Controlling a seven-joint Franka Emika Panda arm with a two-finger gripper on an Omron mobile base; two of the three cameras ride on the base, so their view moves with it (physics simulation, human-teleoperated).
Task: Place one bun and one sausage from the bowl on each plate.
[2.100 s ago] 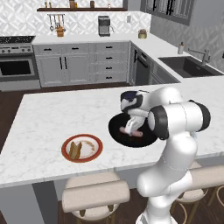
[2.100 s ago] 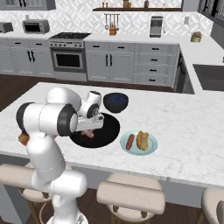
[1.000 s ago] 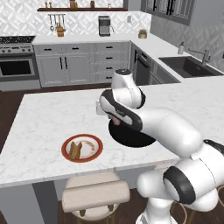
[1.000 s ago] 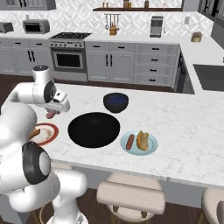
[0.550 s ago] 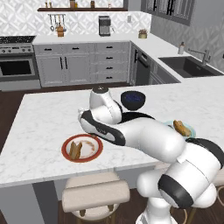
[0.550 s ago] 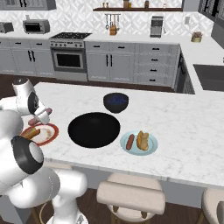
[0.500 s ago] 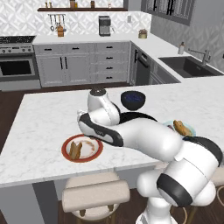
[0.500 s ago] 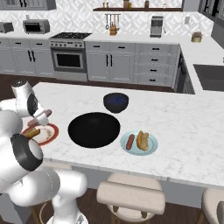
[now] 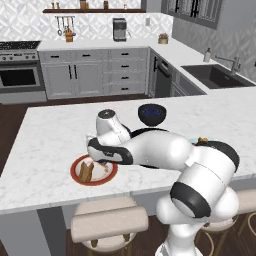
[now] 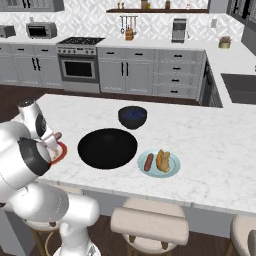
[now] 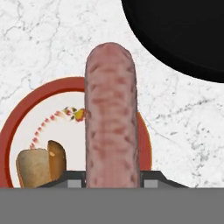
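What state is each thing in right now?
hand: shut on the sausage, above the red-rimmed plate
sausage: held, off the plate
red-rimmed plate: holds one bun
black bowl: empty
blue plate: holds a bun and a sausage

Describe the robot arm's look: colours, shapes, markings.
The arm is glossy white, built of thick rounded segments, with dark grey to black bands at the joints. Its gripper is small, dark and blocky. No cables or markings are visible.
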